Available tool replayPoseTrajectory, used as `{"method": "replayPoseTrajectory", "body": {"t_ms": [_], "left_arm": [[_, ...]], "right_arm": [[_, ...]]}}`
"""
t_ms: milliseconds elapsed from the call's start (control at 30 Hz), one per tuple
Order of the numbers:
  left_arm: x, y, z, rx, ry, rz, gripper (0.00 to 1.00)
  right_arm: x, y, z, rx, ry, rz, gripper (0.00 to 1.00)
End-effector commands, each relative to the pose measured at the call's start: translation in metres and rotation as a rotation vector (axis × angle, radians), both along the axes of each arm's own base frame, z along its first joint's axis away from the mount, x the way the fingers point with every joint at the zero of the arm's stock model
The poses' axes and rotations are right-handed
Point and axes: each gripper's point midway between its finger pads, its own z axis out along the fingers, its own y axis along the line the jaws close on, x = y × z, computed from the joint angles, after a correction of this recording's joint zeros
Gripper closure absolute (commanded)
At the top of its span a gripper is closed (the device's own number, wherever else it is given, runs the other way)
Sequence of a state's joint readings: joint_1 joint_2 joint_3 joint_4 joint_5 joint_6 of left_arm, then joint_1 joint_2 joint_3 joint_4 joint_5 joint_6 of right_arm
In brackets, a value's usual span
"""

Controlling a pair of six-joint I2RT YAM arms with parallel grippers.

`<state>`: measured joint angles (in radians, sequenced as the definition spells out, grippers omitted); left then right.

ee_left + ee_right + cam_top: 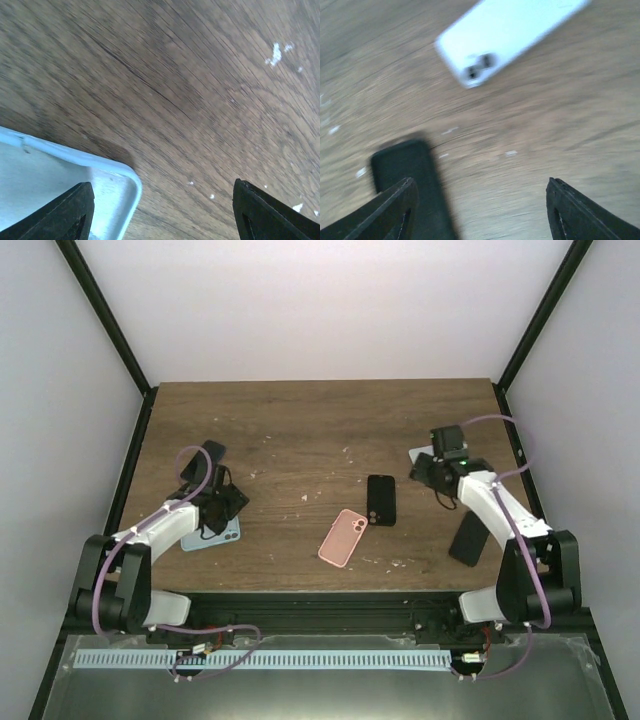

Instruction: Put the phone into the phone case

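A light blue phone case [218,534] lies open side up at the table's left. Its raised rim and one corner show in the left wrist view [60,175]. My left gripper [228,502] hovers open and empty over that corner, one finger [70,215] above the case. A pink phone-shaped piece [343,537] and a black one [380,499] lie mid-table. My right gripper [432,476] is open and empty, well above the table. Beyond it lies a white phone [505,35], back up, also visible from above [420,455]. A black flat piece [415,190] lies under its left finger.
Another black flat piece [212,452] lies behind the left arm, and a black one [468,537] lies by the right arm's base. The wooden table [320,420] has black frame posts at its back corners and white walls around.
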<state>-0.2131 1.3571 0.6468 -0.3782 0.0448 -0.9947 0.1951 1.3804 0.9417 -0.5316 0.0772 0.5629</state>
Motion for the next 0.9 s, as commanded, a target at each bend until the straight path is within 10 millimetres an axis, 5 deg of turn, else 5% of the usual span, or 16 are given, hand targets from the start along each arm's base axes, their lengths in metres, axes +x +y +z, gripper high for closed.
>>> {"method": "replayPoseTrajectory", "body": {"t_ms": [0, 133, 400, 633, 867], "left_arm": [[0.007, -0.015, 0.007, -0.039, -0.036, -0.045, 0.23], [0.004, -0.014, 0.003, -0.012, -0.015, -0.082, 0.22], [0.006, -0.015, 0.017, 0.003, -0.044, -0.126, 0.2], [0.002, -0.015, 0.038, 0.013, -0.077, -0.148, 0.19], [-0.001, -0.007, 0.06, 0.063, -0.137, -0.161, 0.19]], "right_arm": [[-0.015, -0.078, 0.003, -0.088, 0.066, -0.276, 0.25], [-0.034, -0.117, -0.005, -0.064, 0.1, -0.4, 0.02], [-0.092, -0.177, -0.042, -0.053, 0.266, -0.7, 0.0], [-0.112, -0.168, -0.085, 0.0, 0.398, -0.765, 0.0], [-0.103, -0.146, -0.094, 0.108, 0.333, -0.662, 0.0]]}}
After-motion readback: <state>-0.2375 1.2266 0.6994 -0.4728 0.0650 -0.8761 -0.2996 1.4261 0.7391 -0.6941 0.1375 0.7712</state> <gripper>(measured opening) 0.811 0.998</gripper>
